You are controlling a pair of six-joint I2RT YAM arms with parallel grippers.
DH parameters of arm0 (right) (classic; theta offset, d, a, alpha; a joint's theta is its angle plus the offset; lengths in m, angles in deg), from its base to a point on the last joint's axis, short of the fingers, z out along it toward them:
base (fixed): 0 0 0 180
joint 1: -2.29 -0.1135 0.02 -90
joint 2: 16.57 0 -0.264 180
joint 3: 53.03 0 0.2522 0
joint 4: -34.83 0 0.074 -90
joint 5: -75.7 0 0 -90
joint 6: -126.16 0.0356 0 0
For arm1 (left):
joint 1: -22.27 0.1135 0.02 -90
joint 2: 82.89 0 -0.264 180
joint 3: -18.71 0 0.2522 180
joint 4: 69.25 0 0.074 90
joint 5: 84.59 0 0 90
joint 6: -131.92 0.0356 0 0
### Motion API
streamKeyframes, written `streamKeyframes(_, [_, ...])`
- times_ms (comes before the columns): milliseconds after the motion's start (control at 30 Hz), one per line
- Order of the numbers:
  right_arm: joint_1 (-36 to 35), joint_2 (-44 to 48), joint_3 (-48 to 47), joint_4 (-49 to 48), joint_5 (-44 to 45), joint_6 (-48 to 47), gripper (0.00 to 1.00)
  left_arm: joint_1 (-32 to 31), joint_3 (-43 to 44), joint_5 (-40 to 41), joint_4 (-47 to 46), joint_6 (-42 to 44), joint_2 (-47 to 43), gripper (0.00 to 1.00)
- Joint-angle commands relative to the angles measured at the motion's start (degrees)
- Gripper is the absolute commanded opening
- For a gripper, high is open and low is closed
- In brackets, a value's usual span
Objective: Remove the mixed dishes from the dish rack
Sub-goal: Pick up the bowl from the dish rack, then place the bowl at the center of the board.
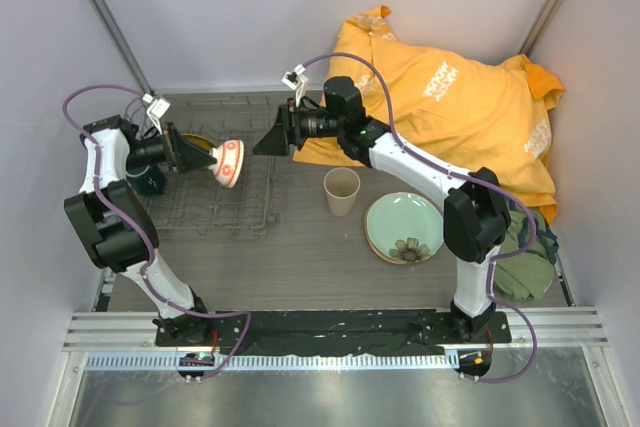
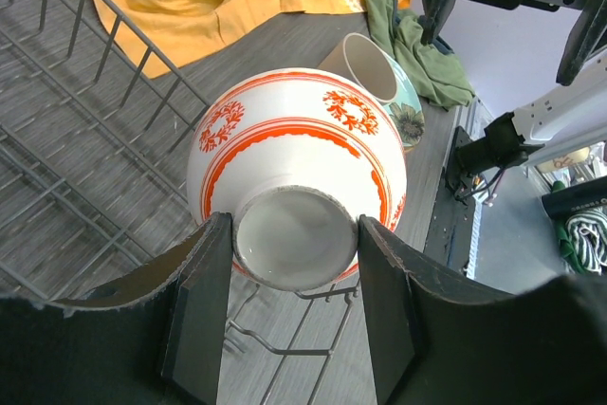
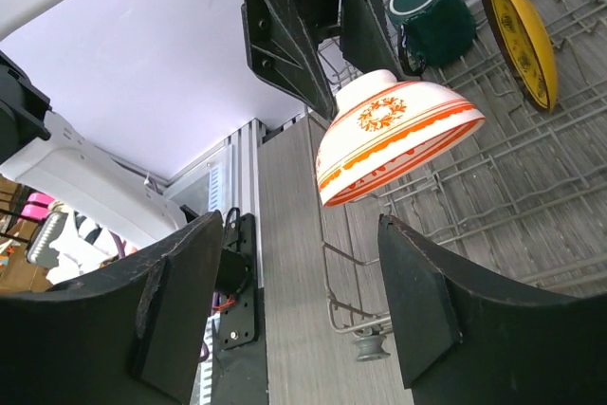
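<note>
**Bowl in transfer, three views.** I hold the small white-and-red bowl [image 1: 230,163] in the left end effector [image 1: 208,159], which is clamped on the bowl's foot ring. The bowl hangs above the right part of the dish rack [image 1: 215,212], tipped on its side with its mouth turned toward the right arm. It is glossy white, with orange-red bands round the wall and wreath-like medallions between them. The foot is plain and unglazed-looking.

The right end effector [image 1: 265,139] is spread wide and empty. It points at the bowl from near by without touching it.

*Top view:* here I see the unloaded dishes. The beige handleless cup [image 1: 342,191] stands upright on the surface [image 1: 300,247]. The pale green flower-marked plate [image 1: 404,227] lies flat just to its right. An orange cloth [image 1: 450,97] lies behind them, and a green cloth [image 1: 525,257] lies at the right edge.

*Left wrist view:* here I see both fingers pressed against the foot ring.

*Right wrist view:* this shows the rack's contents most plainly. The dark green mug [image 3: 436,18] stands upside down. Beside it the small yellow-and-dark patterned plate [image 3: 519,35] stands on edge among the prongs.
</note>
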Motion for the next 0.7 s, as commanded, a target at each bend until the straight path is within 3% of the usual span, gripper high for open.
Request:
streamKeyframes(0, [-0.74,-1.07,0.39,-5.24,-0.70,2.97,0.70,0.31,0.53,-8.17,19.24,0.95,-2.77,0.00])
streamKeyframes(667, [-3.64,-8.98,-2.85,-12.00,-3.33,10.79,0.60,0.31,-0.08,-8.61,19.24,1.30,-4.26,0.00])
